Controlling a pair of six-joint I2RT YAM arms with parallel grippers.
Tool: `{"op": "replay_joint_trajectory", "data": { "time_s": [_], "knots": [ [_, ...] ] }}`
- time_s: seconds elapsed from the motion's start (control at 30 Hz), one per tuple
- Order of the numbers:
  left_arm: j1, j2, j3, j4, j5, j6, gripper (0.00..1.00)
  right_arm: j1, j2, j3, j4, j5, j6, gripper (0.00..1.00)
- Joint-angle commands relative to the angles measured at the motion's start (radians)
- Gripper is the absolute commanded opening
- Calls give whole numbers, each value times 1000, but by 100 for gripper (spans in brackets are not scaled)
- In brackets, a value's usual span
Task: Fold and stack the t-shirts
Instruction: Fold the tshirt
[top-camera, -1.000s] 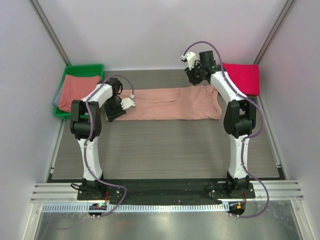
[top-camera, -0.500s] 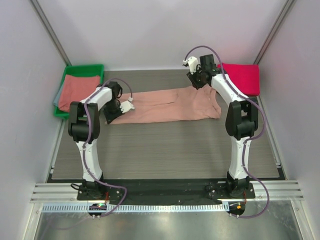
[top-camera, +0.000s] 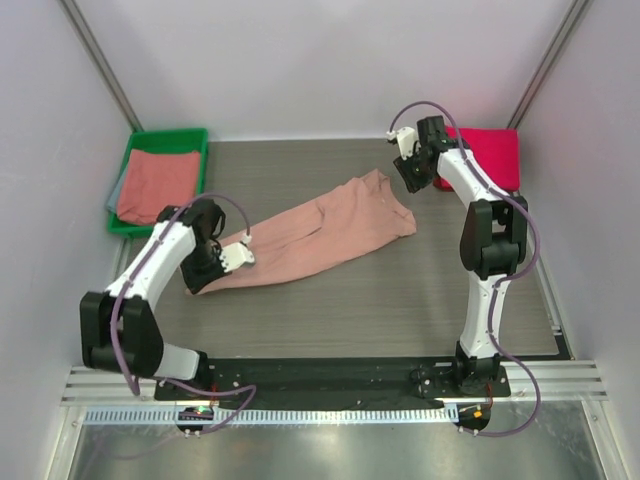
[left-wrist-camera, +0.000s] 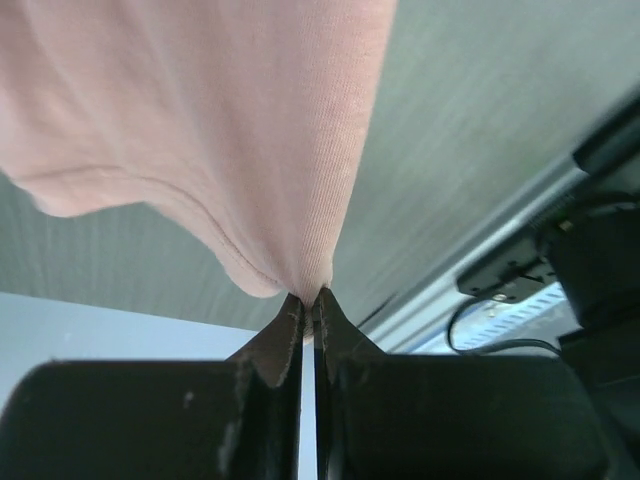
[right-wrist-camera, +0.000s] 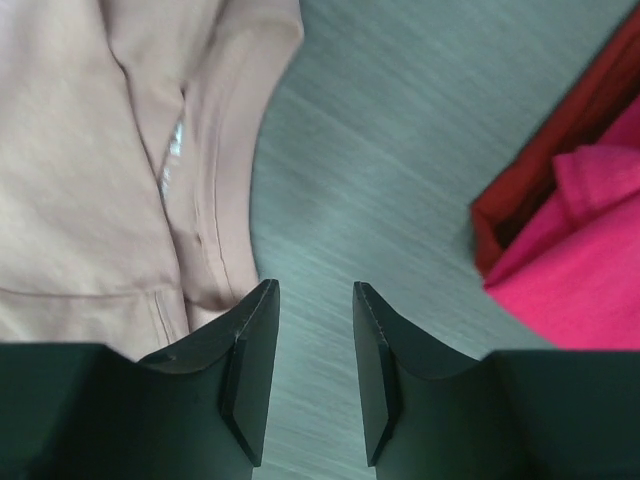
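Note:
A salmon-pink t-shirt (top-camera: 320, 232) lies folded lengthwise, slanting across the table from near left to far right. My left gripper (top-camera: 205, 282) is shut on its near-left end; the left wrist view shows the cloth (left-wrist-camera: 250, 130) pinched between the closed tips (left-wrist-camera: 309, 300). My right gripper (top-camera: 410, 178) is open beside the shirt's far-right end, holding nothing. In the right wrist view that gripper (right-wrist-camera: 312, 292) hovers over bare table with the shirt's edge (right-wrist-camera: 130, 180) to its left. A magenta t-shirt (top-camera: 485, 157) lies folded at the far right, also seen as magenta cloth (right-wrist-camera: 580, 250) from the right wrist.
A green bin (top-camera: 171, 139) at the far left holds a folded salmon shirt (top-camera: 158, 182) over grey cloth. White walls close in both sides. A metal rail (top-camera: 320, 385) runs along the near edge by the arm bases.
The left gripper shut on the shirt's left end and dragged it toward the near left, slanting the shirt. The right gripper opened a little wider and moved right.

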Motion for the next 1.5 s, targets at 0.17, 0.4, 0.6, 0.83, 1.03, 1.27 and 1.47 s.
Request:
{"op": "replay_joint_trajectory", "data": {
  "time_s": [0.17,0.4,0.6,0.83,1.03,1.27,1.47],
  "knots": [
    [-87,-232,-122,-162,21,-64,3,32,-2,-50,-83,-111,20,44],
    [-144,-306,-152,-186,14,-117,4,56,78,-20,-129,-159,9,45],
    [-217,-309,-122,-184,18,-206,5,66,182,75,-127,-140,9,45],
    [-302,-280,-62,-190,26,-275,6,75,247,140,-115,-97,9,43],
    [-387,-214,-25,-190,104,-318,8,90,377,297,-122,-61,9,34],
    [-573,-70,38,-155,212,-358,11,116,573,571,-32,32,-3,32],
    [-749,124,218,-81,342,-391,14,139,690,724,178,67,-42,38]
  ]
}}
